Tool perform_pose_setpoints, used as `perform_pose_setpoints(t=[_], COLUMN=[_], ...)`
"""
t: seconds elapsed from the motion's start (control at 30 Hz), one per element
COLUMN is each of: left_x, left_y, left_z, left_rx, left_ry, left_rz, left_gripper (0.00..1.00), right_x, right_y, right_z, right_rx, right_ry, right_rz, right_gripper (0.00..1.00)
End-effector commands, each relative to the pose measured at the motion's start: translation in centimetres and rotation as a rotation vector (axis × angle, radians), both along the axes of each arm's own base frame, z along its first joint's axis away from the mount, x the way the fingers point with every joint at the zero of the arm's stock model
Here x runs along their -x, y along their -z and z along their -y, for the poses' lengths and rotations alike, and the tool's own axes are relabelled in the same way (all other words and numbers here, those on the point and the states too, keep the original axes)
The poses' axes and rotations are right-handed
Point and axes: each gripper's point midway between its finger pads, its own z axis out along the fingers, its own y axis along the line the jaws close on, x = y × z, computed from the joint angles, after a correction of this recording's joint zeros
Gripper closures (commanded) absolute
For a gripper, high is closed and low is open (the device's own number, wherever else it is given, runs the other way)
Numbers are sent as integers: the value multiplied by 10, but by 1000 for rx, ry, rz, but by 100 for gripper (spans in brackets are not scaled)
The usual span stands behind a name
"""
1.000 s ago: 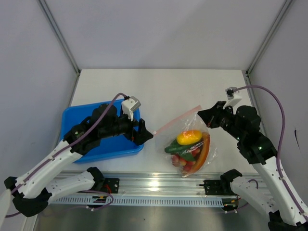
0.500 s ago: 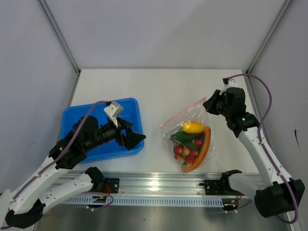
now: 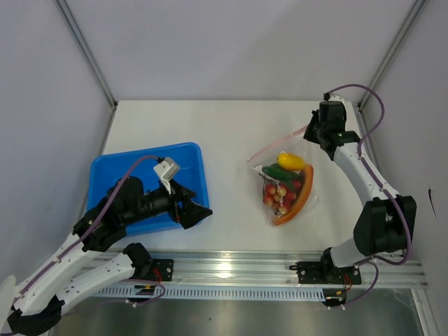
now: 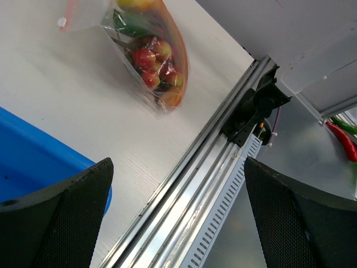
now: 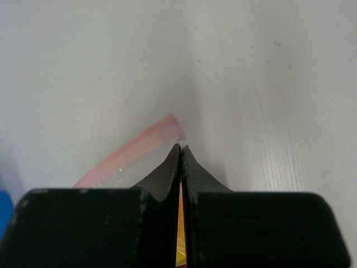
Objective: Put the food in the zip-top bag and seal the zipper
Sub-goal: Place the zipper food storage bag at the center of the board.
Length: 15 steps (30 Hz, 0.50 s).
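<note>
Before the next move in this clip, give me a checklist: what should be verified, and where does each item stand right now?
1. All food inside the zip-top bag: ok, none seen loose.
2. Grip of right hand on the zipper end: ok, shut on the strip.
3. Free left hand: ok, open over the blue tray corner, apart from the bag.
4. Zipper sealed along its length: cannot tell.
5. Bag resting on the table: not yet, held up by the right hand.
</note>
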Motion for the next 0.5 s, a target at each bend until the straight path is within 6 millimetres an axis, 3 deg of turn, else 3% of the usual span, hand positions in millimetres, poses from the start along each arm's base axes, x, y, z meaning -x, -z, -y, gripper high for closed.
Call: perform_pose_setpoints(t=[0.0, 0.07, 0.23, 0.3, 0.37, 0.43, 0.47], left_x=[6, 7, 9, 9, 9, 7, 5], left_y=[-3, -5, -9, -9, -8, -4, -2], left_z=[-1, -2, -3, -2, -2, -2, -2], left_rx=[24, 22, 33, 29, 26, 18, 13], left_ry=[16, 20, 26, 29, 30, 17, 10], left_rz=[-8, -5, 7, 5, 2, -4, -10], left_gripper=[1, 1, 1, 1, 1, 0, 0], right_x=[-30, -37, -30, -27, -26, -25, -23], right_y=[-13, -11, 18, 21, 22, 16, 9], right_z=[26, 35, 47, 46, 46, 46, 47], right_rx=[85, 122, 157, 149, 148, 143, 143], right_ry=[91, 129, 186, 177, 175, 177, 186], right_rz=[32, 1, -94, -101, -109, -98, -85], right_gripper=[100, 100, 100, 88, 63, 52, 37])
